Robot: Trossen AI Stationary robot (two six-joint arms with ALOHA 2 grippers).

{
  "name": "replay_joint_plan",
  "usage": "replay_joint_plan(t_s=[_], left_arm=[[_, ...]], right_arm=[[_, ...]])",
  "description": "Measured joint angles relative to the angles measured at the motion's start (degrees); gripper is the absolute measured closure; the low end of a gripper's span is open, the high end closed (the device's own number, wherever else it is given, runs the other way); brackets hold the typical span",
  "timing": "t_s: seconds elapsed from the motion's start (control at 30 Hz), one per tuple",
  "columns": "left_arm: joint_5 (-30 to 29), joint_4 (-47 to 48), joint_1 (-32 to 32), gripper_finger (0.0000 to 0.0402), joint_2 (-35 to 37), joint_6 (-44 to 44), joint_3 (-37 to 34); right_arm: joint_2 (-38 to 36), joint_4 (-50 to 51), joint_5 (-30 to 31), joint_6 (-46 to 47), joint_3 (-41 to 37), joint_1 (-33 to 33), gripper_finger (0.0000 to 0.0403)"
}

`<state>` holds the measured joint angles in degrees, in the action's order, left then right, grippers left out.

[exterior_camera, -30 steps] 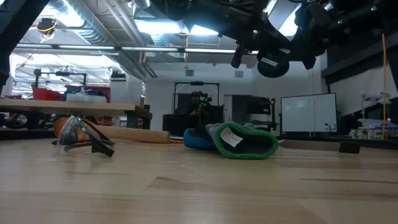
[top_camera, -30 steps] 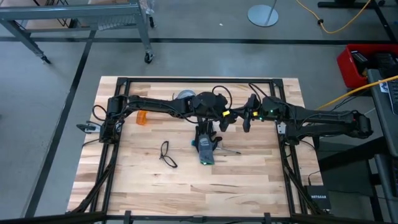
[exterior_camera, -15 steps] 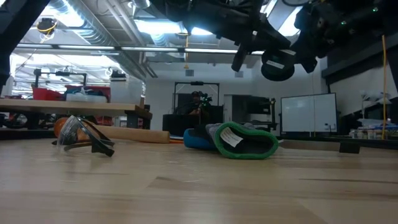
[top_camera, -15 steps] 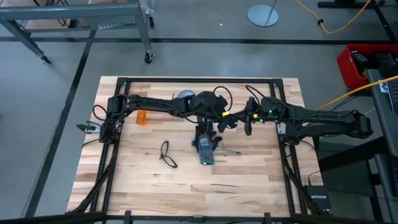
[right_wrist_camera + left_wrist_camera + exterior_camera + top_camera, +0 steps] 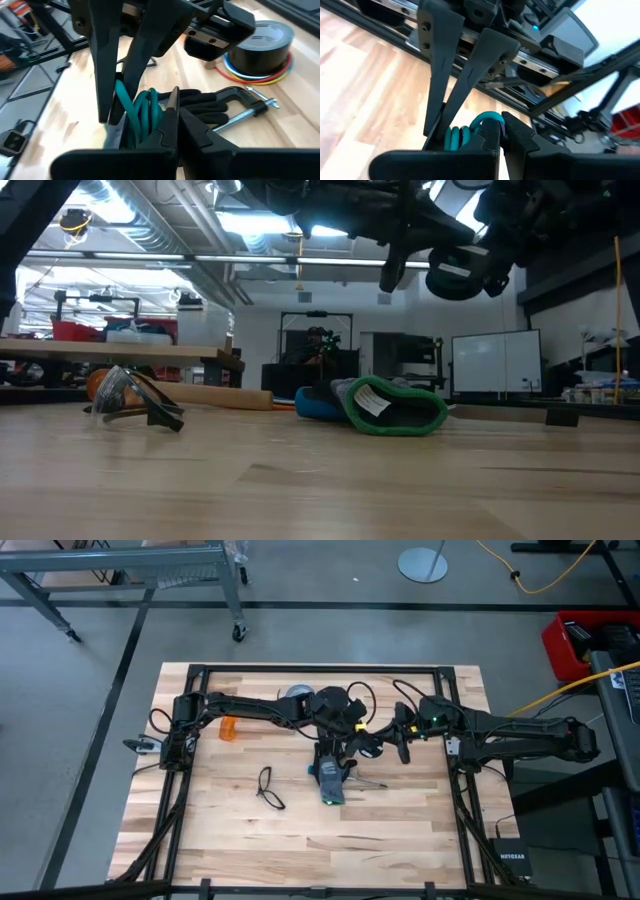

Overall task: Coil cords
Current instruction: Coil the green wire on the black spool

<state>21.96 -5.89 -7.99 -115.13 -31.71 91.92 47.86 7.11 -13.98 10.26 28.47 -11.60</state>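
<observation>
A thin teal cord (image 5: 142,112), wound in several loops, hangs in the air between my two grippers, above the middle of the table. My left gripper (image 5: 365,738) reaches in from the table's left and is shut on the cord (image 5: 470,134). My right gripper (image 5: 398,735) comes from the right and is shut on the same cord. Each wrist view shows the other gripper's long dark fingers closed on the loops' far side. Below them a black glove (image 5: 330,780) with a green cuff lies on the table. My left gripper (image 5: 499,125) pinches the teal loops (image 5: 485,120) between its two fingers at the loops' one side. The fingers come nearly level from the table's left. The loops are lifted clear of the table. My right gripper (image 5: 176,107) pinches several teal strands (image 5: 152,117) between its two fingers, opposite my left gripper's fingers (image 5: 107,75). It comes from the table's right, slanting a little down. The cord hangs clear above the glove (image 5: 200,107).
A black tape roll (image 5: 262,47) stands on thin yellow, red and blue loops toward the far edge. A metal clamp (image 5: 245,107) lies by the glove. Clear safety glasses (image 5: 265,788) lie left of the glove, and an orange thing (image 5: 230,728) lies at the far left.
Both grippers have moved a little toward the table's near edge and have swung a little at the wrist. Both stay shut on the teal cord, which stays lifted between them.
</observation>
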Motion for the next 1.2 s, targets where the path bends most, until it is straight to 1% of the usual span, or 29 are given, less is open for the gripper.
replay_joint_plan(t_s=[0.07,0.17,0.67,0.77,0.87,0.93,1.07,1.2], left_arm=[[1.50,-0.08,0.00,0.0401,0.00,-0.62,0.02],[2.25,-0.14,0.00,0.0401,0.00,-1.22,0.02],[3.50,-3.07,-1.28,0.0401,0.00,-5.25,0.02],[3.80,-6.81,-2.18,0.0401,0.72,-5.35,0.59],[7.15,-11.18,-3.13,0.0400,1.17,-7.08,0.63],[8.93,-11.82,-3.60,0.0400,0.75,-7.75,0.42],[9.70,-11.42,-3.71,0.0400,0.65,-8.07,0.38],[9.79,-7.63,-4.35,0.0401,0.67,-5.55,0.32]], right_arm=[[0.00,0.06,-1.10,0.00,0.00,0.00,0.0402],[0.02,0.30,-1.33,-0.02,0.00,0.00,0.0402],[-0.02,0.78,-2.45,-0.41,0.02,-0.04,0.0402],[0.48,6.38,-5.03,-2.22,-0.79,0.18,0.0402],[0.10,7.61,-5.03,-2.85,-0.29,0.06,0.0402],[0.12,9.48,-3.67,-2.82,-0.23,0.04,0.0402],[0.12,9.39,-3.48,-2.79,-0.37,0.02,0.0402],[-0.09,9.84,-3.31,-2.97,-0.31,0.04,0.0402]])
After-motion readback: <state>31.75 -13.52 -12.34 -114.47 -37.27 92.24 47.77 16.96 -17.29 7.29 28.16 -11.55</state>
